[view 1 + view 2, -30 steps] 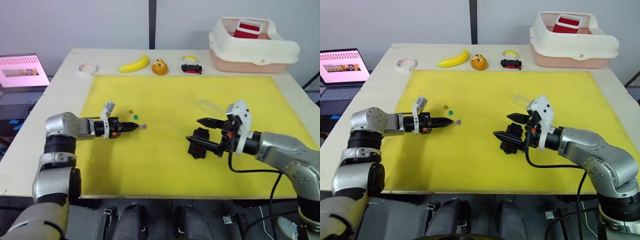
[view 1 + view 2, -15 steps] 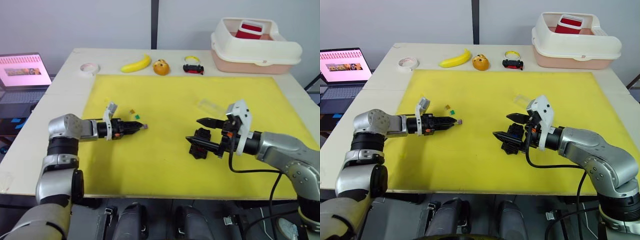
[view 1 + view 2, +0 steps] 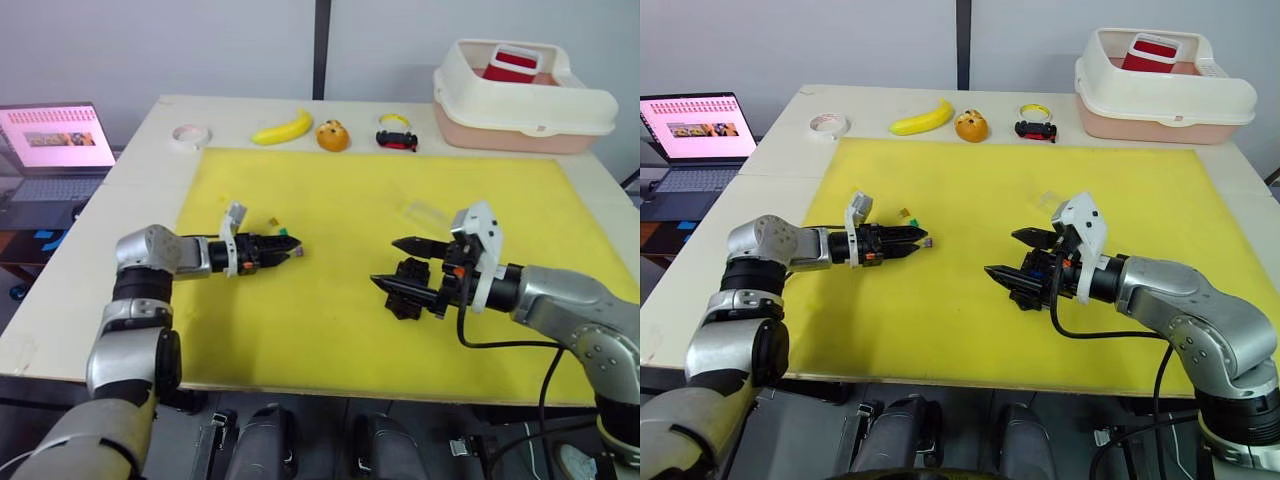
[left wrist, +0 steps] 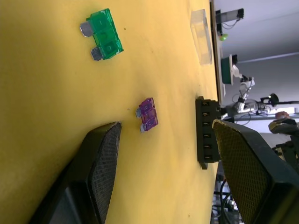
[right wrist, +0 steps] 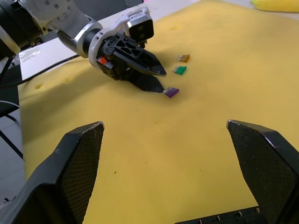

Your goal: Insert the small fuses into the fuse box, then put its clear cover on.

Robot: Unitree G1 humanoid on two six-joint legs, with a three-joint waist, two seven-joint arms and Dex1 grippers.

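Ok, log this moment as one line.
left gripper: open, around purple fuse on yellow mat | right gripper: open, at fuse box | clear cover: off, on mat

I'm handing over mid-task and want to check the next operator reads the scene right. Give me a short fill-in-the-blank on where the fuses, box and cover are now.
1. The left gripper is open, its fingertips on either side of the ____ fuse.
2. The small fuse beside it, lying free on the mat, is ____.
3. The fuse box sits at the ____ gripper.
4. The clear cover lies on the mat, ____ from the fuse box.

Missing words: purple; green; right; apart
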